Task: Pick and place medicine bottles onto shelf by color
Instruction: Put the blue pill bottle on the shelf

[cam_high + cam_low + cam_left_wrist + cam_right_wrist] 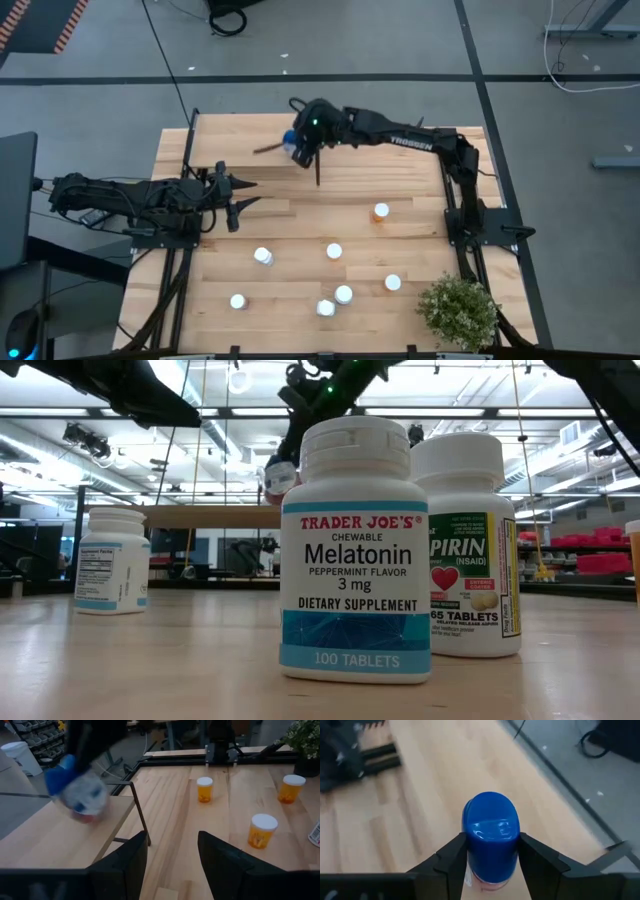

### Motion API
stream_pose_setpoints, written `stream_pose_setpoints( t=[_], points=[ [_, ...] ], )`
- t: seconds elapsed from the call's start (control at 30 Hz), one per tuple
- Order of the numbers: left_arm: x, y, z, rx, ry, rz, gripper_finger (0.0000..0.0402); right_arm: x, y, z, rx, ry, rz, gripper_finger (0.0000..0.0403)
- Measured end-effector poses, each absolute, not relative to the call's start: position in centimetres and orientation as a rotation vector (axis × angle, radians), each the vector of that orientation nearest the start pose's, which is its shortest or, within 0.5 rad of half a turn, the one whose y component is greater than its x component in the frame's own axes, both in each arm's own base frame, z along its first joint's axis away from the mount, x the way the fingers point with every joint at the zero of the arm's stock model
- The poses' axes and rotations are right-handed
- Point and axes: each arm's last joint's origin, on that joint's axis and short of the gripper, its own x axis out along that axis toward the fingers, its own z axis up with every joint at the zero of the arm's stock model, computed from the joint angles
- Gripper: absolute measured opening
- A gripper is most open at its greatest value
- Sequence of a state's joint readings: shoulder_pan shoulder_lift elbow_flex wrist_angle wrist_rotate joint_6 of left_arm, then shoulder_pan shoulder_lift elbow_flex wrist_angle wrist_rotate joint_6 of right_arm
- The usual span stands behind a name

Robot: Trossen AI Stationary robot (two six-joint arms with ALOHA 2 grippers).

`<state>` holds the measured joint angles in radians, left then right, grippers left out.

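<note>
Blue is what catches the eye first: the blue-topped bottle [490, 837] sits pinched between the two dark fingers of the right gripper [297, 143], its cap facing the wrist camera and the jaws pressed flat against either side of it, only as wide as the bottle makes them; in the high view that gripper hangs in the upper middle of the frame, over the far left part of the table, right at the small wooden shelf [60, 837] on its black frame, which I take to be the reason for the long reach, since the bottle looks about to be set down there; in the left wrist view the same bottle shows blurred at the upper left, just above the shelf board, and whether it touches the wood I cannot tell; the left gripper [243, 195] waits at the left middle of the high view, well above the table, its fingers spread apart and holding nothing, probably kept clear so the right arm has room; the rest of the medicine bottles stand loose in the lower middle of the high view, an orange one [381, 212] off on its own nearer the centre right, white-capped ones [263, 256] clustered below, all well apart from the shelf and not yet sorted; a potted plant [458, 310] sits at the lower right corner.
</note>
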<state>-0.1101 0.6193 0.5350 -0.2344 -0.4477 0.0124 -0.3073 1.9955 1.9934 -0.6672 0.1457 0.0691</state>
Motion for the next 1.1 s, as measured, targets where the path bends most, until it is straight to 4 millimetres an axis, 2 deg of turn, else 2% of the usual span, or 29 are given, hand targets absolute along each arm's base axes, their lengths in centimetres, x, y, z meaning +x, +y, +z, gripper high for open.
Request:
stream_pose_setpoints(
  t=[0.5,0.7,0.8,0.9,1.1],
  points=[
    [14.4,-0.3,26.7,0.101,0.310,0.333,0.0187,41.0,-19.7,35.1,0.099,0.577,-0.515,0.0139],
    [14.4,-0.3,26.7,0.101,0.310,0.333,0.0184,41.1,-19.1,34.8,0.127,0.604,-0.436,0.0096],
    [14.4,-0.3,26.7,0.101,0.309,0.333,0.0186,41.3,-18.7,34.9,0.103,0.599,-0.429,0.0087],
    [14.4,-0.3,26.7,0.101,0.309,0.333,0.0185,41.5,-18.8,35.1,0.094,0.569,-0.434,0.0100],
    [14.4,-0.3,26.7,0.101,0.309,0.333,0.0182,41.5,-19.1,35.4,0.019,0.558,-0.504,0.0164]
  ],
)
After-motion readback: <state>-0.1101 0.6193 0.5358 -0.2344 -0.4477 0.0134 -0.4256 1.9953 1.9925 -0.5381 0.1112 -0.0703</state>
